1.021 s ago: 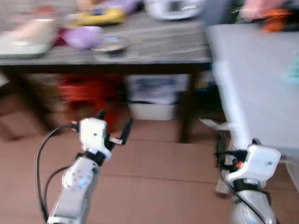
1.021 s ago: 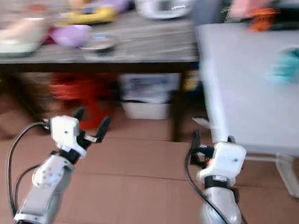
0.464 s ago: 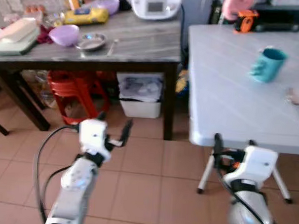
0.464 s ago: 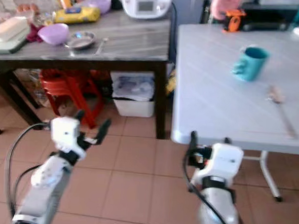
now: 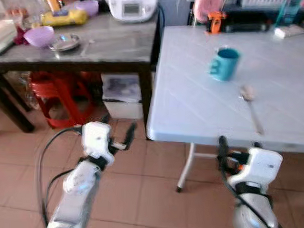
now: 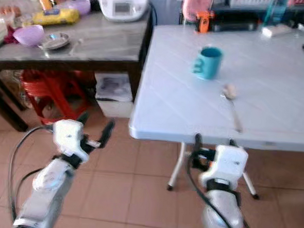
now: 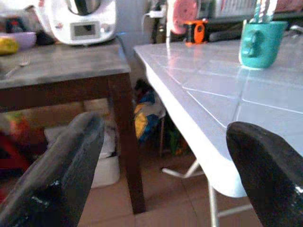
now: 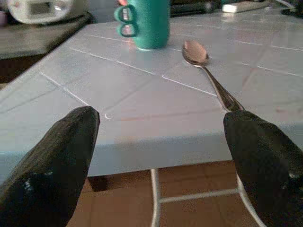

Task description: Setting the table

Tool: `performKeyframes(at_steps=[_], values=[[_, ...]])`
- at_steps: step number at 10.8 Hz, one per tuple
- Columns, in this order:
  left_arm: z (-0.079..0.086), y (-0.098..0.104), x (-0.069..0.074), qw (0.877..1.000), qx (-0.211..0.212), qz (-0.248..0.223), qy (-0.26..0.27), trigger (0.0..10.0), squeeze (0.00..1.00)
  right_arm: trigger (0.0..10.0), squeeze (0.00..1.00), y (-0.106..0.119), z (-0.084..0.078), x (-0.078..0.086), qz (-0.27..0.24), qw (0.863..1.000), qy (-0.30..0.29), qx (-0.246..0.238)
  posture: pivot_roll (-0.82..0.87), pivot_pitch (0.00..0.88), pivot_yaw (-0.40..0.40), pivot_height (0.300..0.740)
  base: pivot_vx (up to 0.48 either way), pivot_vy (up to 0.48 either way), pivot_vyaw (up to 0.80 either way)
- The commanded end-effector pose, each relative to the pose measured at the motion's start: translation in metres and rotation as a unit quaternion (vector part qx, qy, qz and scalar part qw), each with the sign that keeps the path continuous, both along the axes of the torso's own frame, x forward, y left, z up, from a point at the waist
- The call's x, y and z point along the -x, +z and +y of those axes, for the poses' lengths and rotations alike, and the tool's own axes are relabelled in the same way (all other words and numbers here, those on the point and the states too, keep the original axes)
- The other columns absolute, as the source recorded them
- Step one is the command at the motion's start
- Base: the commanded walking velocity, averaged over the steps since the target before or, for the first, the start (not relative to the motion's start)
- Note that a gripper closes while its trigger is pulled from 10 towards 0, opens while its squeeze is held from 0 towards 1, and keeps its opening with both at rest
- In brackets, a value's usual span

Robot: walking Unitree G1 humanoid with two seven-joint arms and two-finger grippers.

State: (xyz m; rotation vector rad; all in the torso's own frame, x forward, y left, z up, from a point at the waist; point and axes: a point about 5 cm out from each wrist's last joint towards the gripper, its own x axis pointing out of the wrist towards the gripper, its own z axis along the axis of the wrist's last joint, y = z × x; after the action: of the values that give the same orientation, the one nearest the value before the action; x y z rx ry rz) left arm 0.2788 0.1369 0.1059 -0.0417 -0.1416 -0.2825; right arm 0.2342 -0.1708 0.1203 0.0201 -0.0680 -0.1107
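From the left eye view we see a white table (image 5: 193,111) with a teal mug (image 5: 224,63) near its middle and a spoon (image 5: 250,104) lying just beside it, closer to the front edge. Our left gripper (image 5: 116,131) hangs over the tiled floor, fingers spread. In the left wrist view, the table's corner (image 7: 213,156) sits between the parted fingers (image 7: 61,179). In the right wrist view, our right gripper (image 8: 161,156) is released at the table's front edge, facing mug and spoon.
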Motion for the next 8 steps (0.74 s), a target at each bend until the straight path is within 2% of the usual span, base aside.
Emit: performKeyframes(at_steps=[1,3,8], values=[[-0.0006,0.0005,-0.0005,1.0,-0.005,-0.001,-0.001,10.0,0.0,10.0,0.0,0.0016,-0.0017,0.0001,-0.002,1.0,-0.003,0.002,-0.11,0.086,0.149,0.74,0.0,-0.412,0.0],[-0.0014,0.0004,-0.0012,1.0,-0.006,0.001,-0.003,10.0,0.0,10.0,0.0,0.0012,-0.0021,0.0,0.0,1.0,-0.003,0.002,-0.11,0.088,0.15,0.74,0.0,-0.442,0.0],[-0.0027,0.0015,-0.0041,1.0,0.0,-0.001,0.001,10.0,0.0,10.0,0.0,0.0011,-0.0027,-0.0026,0.0,1.0,-0.001,0.005,-0.11,0.079,0.144,0.74,0.0,0.0,0.0]])
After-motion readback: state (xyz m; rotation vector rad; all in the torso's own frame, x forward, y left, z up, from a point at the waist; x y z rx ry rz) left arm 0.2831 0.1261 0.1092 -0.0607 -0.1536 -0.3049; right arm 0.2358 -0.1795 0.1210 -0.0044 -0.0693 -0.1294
